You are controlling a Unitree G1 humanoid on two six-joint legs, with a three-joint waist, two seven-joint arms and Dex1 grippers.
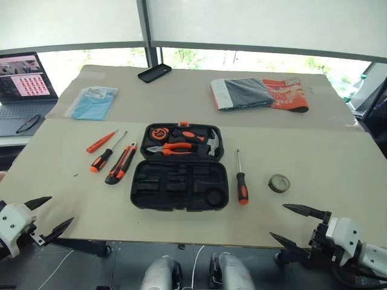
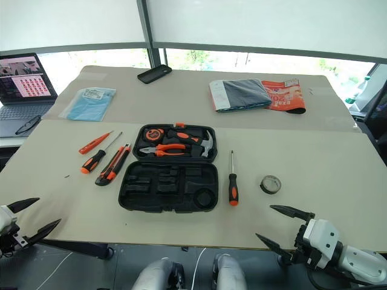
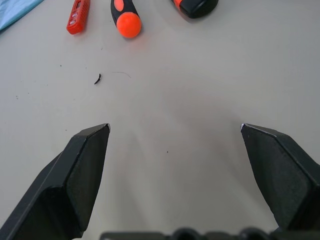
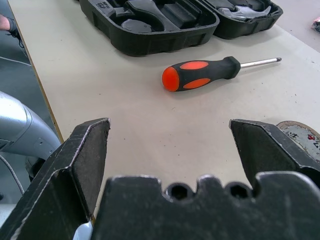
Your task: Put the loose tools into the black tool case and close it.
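Laptop (image 1: pixel 21 90) cut off by frame edge (left side), tape roll (image 4: pixel 300 137) half behind finger

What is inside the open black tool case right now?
The black tool case holds orange-handled pliers, a hammer and a tape measure in its far half; the near half's slots look empty.

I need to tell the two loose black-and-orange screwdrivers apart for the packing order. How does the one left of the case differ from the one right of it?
The left screwdriver lies slanted beside the utility knife and the slim orange screwdriver; the right screwdriver lies alone, nearly straight, parallel to the case side. The left one sits level with the hinge; the right one runs alongside the empty near half. Both have black-and-orange handles, tips pointing away from the robot.
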